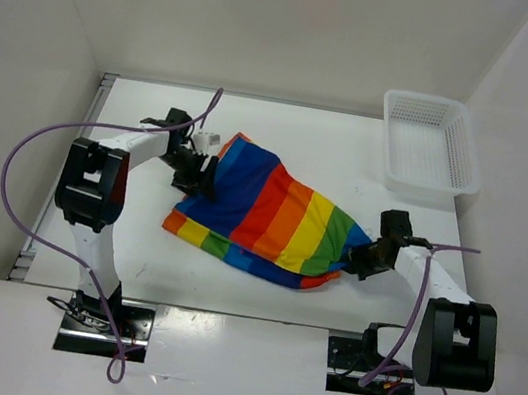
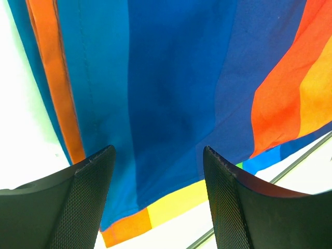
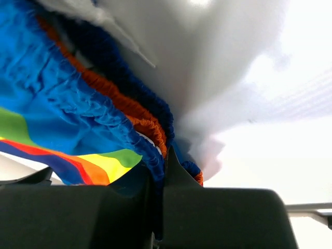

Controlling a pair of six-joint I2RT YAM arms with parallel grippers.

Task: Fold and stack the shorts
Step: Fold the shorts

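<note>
The shorts (image 1: 266, 213) lie mid-way across the table (image 1: 354, 142), their long axis running far-left to near-right. My right gripper (image 1: 365, 258) is pinched on their gathered waistband (image 3: 129, 122) at the near-right end. My left gripper (image 1: 193, 171) hangs spread over the blue far-left end.

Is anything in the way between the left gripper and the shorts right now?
Nothing visible. The left gripper hangs open right over the shorts, with only bare blue fabric showing below it. The right gripper is shut on their elastic waistband.
</note>
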